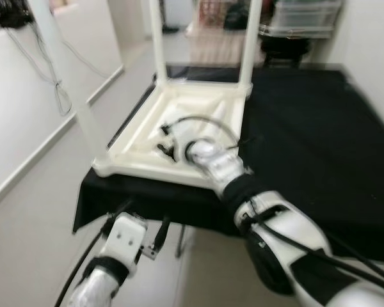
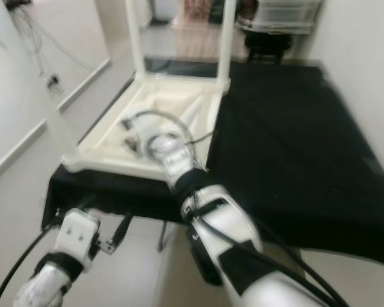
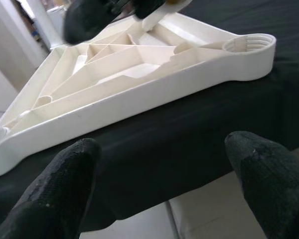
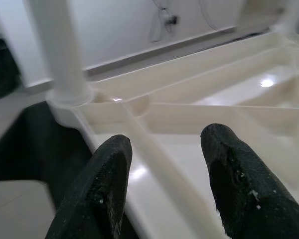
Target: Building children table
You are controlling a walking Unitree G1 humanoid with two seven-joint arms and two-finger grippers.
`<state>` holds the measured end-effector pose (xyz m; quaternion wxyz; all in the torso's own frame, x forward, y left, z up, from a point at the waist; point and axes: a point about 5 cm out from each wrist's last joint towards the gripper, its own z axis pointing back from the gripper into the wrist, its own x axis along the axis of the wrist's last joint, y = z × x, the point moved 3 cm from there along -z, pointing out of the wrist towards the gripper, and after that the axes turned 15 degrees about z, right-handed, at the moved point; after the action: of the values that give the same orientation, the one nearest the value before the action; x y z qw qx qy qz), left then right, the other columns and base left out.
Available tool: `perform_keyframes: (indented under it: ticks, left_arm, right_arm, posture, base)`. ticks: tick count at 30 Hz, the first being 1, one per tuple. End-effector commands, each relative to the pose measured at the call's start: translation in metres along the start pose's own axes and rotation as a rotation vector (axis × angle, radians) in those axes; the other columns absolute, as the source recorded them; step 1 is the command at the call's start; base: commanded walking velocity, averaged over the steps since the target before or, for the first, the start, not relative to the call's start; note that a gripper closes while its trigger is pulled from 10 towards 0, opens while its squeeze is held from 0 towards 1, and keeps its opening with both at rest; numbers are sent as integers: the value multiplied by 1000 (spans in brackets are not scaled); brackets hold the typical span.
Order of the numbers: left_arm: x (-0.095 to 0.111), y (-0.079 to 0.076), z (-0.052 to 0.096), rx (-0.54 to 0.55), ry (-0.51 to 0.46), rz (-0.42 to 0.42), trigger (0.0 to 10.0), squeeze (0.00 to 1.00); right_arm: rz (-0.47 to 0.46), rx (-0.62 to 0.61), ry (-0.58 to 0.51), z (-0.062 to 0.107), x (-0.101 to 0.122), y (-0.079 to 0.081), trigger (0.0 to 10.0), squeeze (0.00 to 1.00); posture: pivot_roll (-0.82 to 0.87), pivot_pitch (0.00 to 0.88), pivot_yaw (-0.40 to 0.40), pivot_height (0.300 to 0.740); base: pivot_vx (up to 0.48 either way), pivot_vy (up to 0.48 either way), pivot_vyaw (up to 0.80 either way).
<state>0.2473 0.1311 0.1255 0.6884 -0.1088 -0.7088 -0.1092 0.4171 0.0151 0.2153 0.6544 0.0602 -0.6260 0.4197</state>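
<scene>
While the cream children's table top is lying upside down at the left edge of the black-draped counter, with white legs standing up from its corners, we are reaching our right claw into its ribbed underside, fingers spread apart and gripping nothing. We are holding our left claw low, just off the counter's near edge, its fingers wide open and empty, facing the top's rim.

Black-draped counter; upturned cream tabletop lying flat at its left edge, three legs standing up.
</scene>
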Motion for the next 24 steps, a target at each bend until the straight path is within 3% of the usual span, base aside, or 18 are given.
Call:
perform_keyframes:
  ticks: [1,2,4,6,8,11,13,19,24]
  left_arm:
    - [-2,4,3,11,13,-3,10000,0]
    - [-2,4,3,11,13,-3,10000,0]
    - [-2,5,3,9,14,-7,10000,0]
    - [-2,5,3,9,14,-7,10000,0]
    - [-2,5,3,7,15,-12,10000,0]
    - [-1,7,2,11,11,-16,10000,0]
    - [2,14,-2,45,1,-8,10000,0]
    - [3,17,-5,45,1,-13,10000,0]
    - [3,17,-6,38,4,-15,10000,0]
  right_arm:
    - [-12,75,-90,1,11,9,10000,0]
    - [-12,75,-90,1,11,9,10000,0]
    - [-60,235,-221,9,22,24,10000,0]
    - [-60,235,-221,9,22,24,10000,0]
    - [-87,334,-296,20,22,34,10000,0]
    - [-97,367,-332,30,16,40,10000,0]
    - [-97,371,-418,51,3,47,10000,0]
    - [-48,417,-410,67,-16,56,10000,0]
    - [-47,405,-379,73,-22,53,10000,0]
  posture:
    - [41,120,19,740]
    - [41,120,19,740]
    - [39,119,24,740]
    - [39,119,24,740]
    - [38,115,26,740]
    - [38,116,28,740]
    - [33,115,35,740]
    - [21,115,45,740]
    - [20,114,47,740]
  base:
    - [0,0,0]
    - [0,0,0]
    - [0,0,0]
    - [0,0,0]
    - [0,0,0]
    - [0,0,0]
    - [0,0,0]
    - [0,0,0]
    - [0,0,0]
